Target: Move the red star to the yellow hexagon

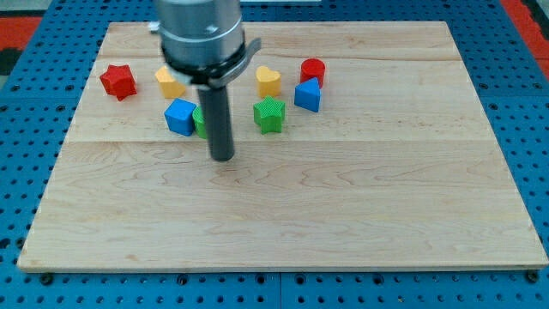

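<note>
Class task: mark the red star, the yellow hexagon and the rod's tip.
red star point(118, 81), camera view, its top face.
yellow hexagon point(169, 82), camera view, its visible top face.
my tip point(222, 158), camera view, the rod's very end.

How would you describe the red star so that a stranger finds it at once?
Look at the wooden board, top left corner. The red star lies alone there, left of the yellow hexagon. The other red block is round, and my tip is well away.
</note>
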